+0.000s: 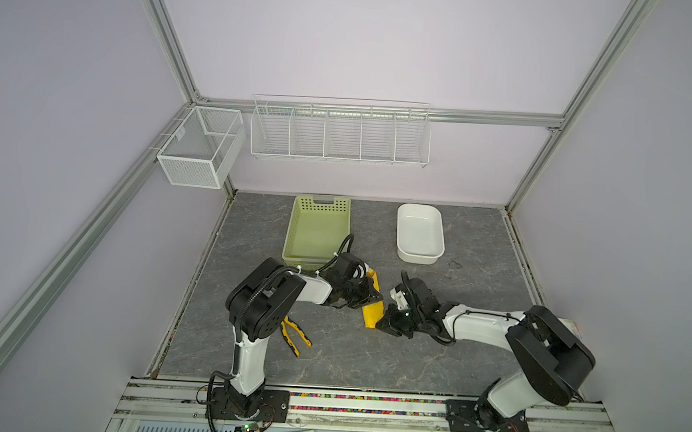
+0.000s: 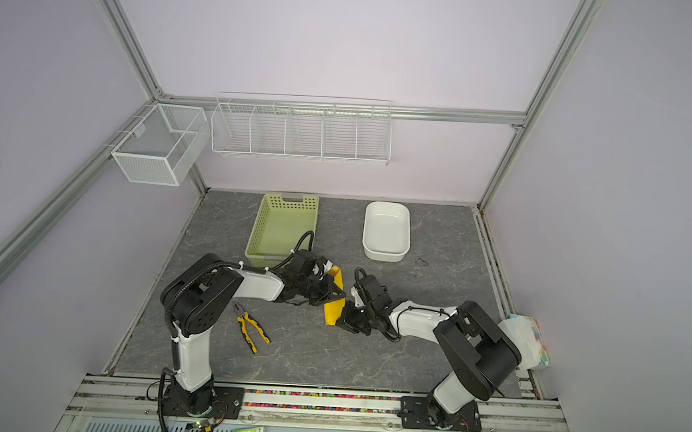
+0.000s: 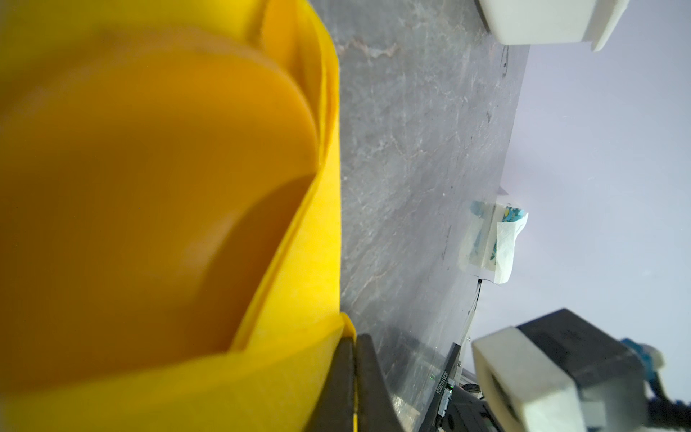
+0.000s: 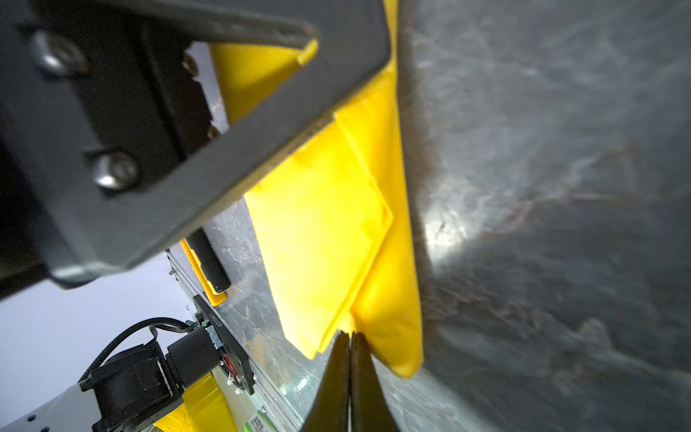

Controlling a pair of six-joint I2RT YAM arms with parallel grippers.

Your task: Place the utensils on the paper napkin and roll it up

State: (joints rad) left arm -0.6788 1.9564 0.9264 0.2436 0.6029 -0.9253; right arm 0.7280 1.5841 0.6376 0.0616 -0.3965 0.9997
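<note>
Roughly left to right: pliers [image 2: 251, 327] lie flat near the bench's [image 1: 346, 363] left edge, just under the left arm's elbow in a top view. Green basket [image 1: 293, 230] sits at the back left, its near rim just beside the left wrist. Left hand [image 1: 376, 299] reaches to mid-bench, jaws pinched together on a long edge of the paper napkin [image 1: 373, 315]; the left wrist view shows a yellow sliver caught between the fingers [image 3: 338, 385]. Napkin is curled into a narrow strip running front to back, between the two hands, near end on the bench. Inside the curl, the left wrist view shows orange-toned curved layers, too blurred to say if that is a utensil or paper. Right hand [image 1: 380, 324] meets the strip's near end from the right, jaws together, fingertips [image 4: 329, 385] against a folded corner; cannot tell if paper is caught. White tub [image 1: 416, 257] stands back right, well apart from the napkin. Tissue pack [image 2: 529, 342] sits at the bench's right edge, behind the right elbow. Open room: bare bench in front of the strip between the two bases, and a bare patch between the right arm and the tub.
</note>
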